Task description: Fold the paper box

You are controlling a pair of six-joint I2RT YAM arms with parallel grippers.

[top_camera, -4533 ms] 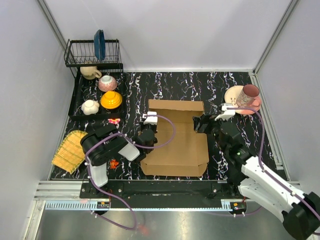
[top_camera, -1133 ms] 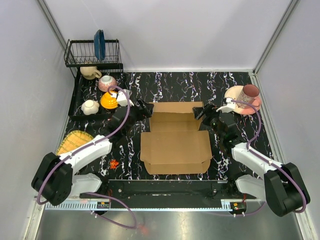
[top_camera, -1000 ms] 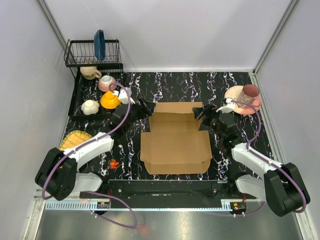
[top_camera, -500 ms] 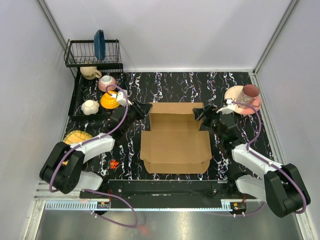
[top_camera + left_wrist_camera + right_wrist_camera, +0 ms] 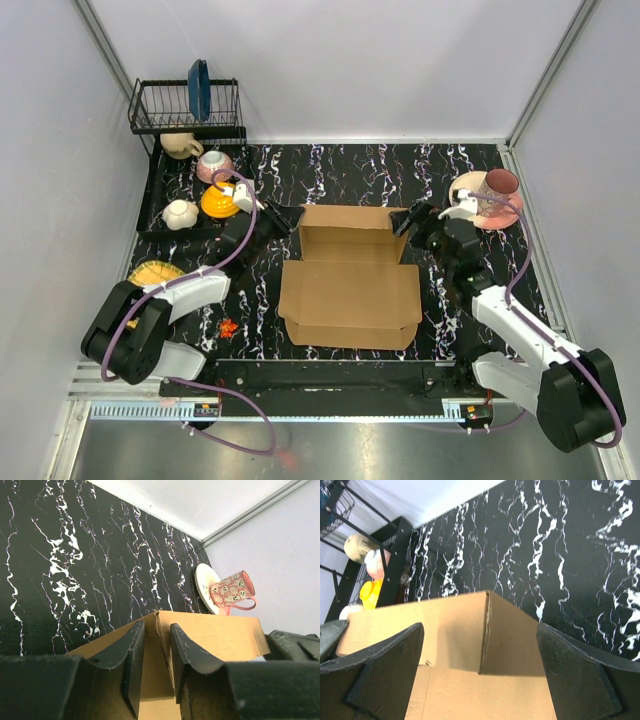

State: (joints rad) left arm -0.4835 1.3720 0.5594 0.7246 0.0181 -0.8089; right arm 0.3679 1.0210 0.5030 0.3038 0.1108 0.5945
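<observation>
Paper box at mid-table, a gripper at each far corner.
On the black marbled table (image 5: 330, 170), the paper box (image 5: 350, 290) lay centred, back wall upright. The right gripper (image 5: 480, 626) gaped wide astride its far right corner. The left gripper (image 5: 156, 630) stood narrowly parted, straddling the far left wall edge without visibly pinching.

Nothing legible anywhere: no print on the plain brown cardboard box (image 5: 350, 292), none on the pink patterned ceramic mug (image 5: 231, 590) at far right (small faces only, no lettering).
</observation>
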